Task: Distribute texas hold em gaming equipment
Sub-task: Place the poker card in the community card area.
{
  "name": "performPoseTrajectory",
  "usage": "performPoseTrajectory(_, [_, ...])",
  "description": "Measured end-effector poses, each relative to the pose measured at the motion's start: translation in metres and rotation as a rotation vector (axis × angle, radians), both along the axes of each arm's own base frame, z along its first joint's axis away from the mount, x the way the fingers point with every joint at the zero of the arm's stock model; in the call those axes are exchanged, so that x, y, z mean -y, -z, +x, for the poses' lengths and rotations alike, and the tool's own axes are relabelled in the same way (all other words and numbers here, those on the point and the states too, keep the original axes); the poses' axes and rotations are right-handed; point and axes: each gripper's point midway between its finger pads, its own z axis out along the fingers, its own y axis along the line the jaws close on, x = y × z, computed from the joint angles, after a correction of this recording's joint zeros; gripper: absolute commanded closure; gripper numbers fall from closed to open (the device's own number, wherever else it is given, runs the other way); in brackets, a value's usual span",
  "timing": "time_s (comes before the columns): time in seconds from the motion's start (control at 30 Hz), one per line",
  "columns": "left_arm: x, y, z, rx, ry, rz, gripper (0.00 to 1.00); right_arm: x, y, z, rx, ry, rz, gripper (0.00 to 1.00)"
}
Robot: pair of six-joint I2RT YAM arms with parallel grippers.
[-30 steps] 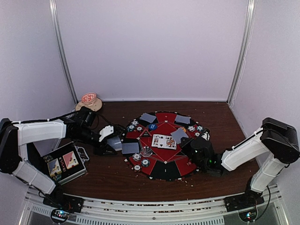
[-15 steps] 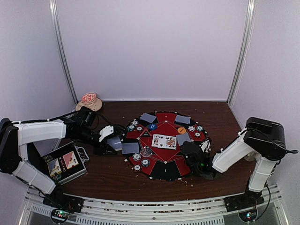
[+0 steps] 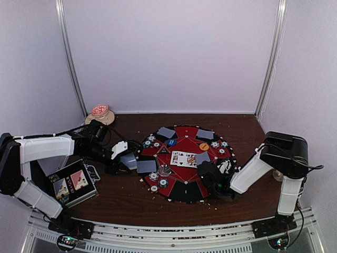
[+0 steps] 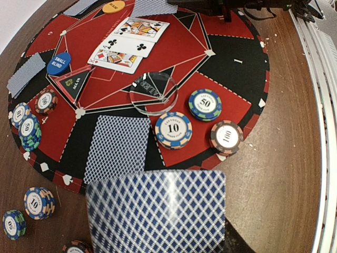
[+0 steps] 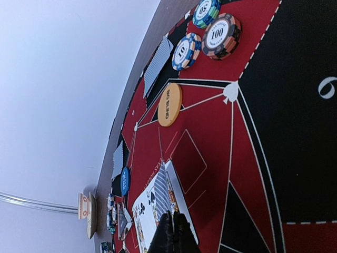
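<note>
Right pincer (image 5: pixel 171 232) closed, lowered toward the mat, left pincer (image 3: pixel 125 162) still gripping card (image 4: pixel 158 211)

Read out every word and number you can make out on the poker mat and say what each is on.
"SMALL BLIND": blue button
"10": blue-edged chip
"50": green-edged chip
"100": black-and-red chip
"6", or "9" since the view is tilted: black mat segment
"ALL IN": triangular marker
Too blurred or partial to read: orange button, clear disc.
</note>
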Motion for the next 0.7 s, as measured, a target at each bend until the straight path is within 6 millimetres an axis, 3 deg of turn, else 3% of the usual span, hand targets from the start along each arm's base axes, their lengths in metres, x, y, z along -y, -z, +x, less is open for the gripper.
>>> performPoseTrajectory(0.2, [0.000, 0.000, 0.000, 0.000, 0.000, 0.000, 0.55, -0.005, 0.008, 0.005, -0.014, -0.003, 0.011, 0.99])
performPoseTrajectory(0.47, [0.000, 0.000, 0.000, 0.000, 0.000, 0.000, 0.55, -0.012, 0.011, 0.006, -0.022, -0.021, 0.032, 0.78])
performPoseTrajectory(0.7, [0.000, 0.000, 0.000, 0.000, 0.000, 0.000, 0.55, -0.017, 0.010, 0.007, -0.022, -0.040, 0.053, 0.72])
